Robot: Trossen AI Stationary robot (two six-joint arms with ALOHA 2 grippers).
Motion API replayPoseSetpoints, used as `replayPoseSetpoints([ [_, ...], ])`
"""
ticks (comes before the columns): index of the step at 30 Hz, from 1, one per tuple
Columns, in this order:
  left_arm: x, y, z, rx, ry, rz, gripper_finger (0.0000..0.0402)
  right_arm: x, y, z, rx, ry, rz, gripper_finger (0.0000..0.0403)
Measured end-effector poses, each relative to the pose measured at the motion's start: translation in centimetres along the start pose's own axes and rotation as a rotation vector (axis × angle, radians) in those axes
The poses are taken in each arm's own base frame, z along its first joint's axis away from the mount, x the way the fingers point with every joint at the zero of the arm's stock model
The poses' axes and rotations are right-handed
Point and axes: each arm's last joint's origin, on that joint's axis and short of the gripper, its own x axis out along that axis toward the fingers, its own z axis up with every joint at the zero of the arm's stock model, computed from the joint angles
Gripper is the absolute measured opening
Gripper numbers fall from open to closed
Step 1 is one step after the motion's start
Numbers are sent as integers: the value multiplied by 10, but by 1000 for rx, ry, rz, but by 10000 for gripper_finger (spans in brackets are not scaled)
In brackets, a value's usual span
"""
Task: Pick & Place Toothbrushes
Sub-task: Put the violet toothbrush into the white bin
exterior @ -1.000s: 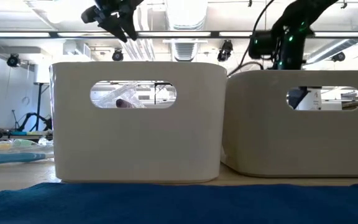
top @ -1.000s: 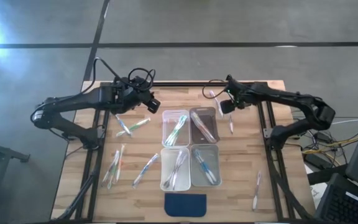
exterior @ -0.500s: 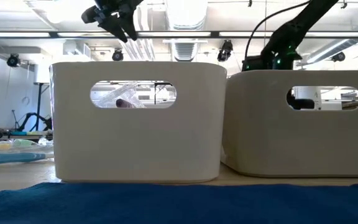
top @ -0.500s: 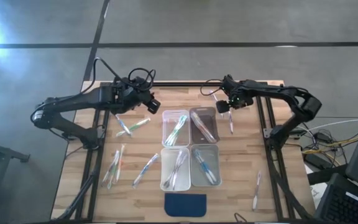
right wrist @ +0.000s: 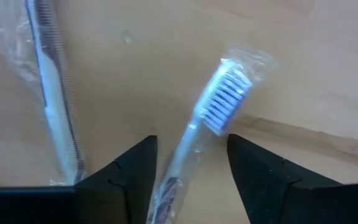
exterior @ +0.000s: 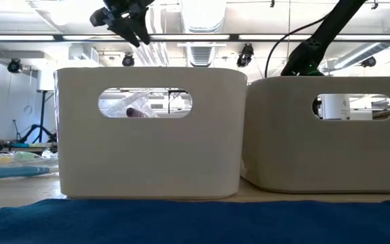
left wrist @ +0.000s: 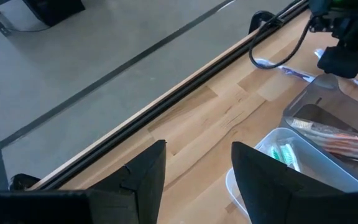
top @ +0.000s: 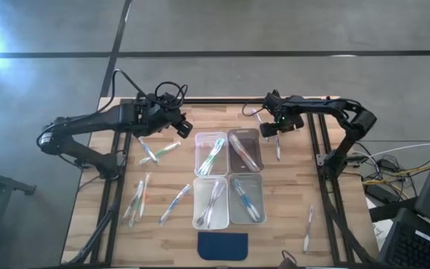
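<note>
My right gripper (top: 269, 130) points down, low over the table's far right part, just beyond the bins. It is open, and its fingers stand on either side of a clear-wrapped toothbrush with blue bristles (right wrist: 219, 102), which lies flat on the wood. A second wrapped toothbrush (right wrist: 50, 93) lies beside it. My left gripper (top: 185, 127) hangs open and empty (left wrist: 197, 180) high above the table, left of the bins. More toothbrushes lie loose at the left (top: 159, 152) (top: 136, 200) and near right (top: 307, 228).
Four clear bins (top: 210, 137) stand in a block at the table's middle, each with toothbrushes inside. A dark blue pad (top: 223, 245) lies at the near edge. In the low view the bins (exterior: 147, 135) hide my right gripper. Black rails run along both table sides.
My right gripper has sunk toward the table, dropping behind the bins in the low view, and its arm has swung in over the far right toothbrushes. My left arm has kept still.
</note>
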Motion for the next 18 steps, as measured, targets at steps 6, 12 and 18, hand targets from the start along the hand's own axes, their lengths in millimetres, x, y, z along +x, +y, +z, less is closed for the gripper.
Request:
replayPoseSetpoints([
  [6, 0, 0, 0, 0, 0, 0, 188, 4, -2, 4, -3, 5, -2, 143],
  [12, 0, 0, 0, 8, 0, 0, 188, 2, -3, 4, -3, -10, 4, 86],
  [18, 0, 0, 0, 8, 0, 1, 188, 1, -3, 5, -24, -26, -10, 32],
])
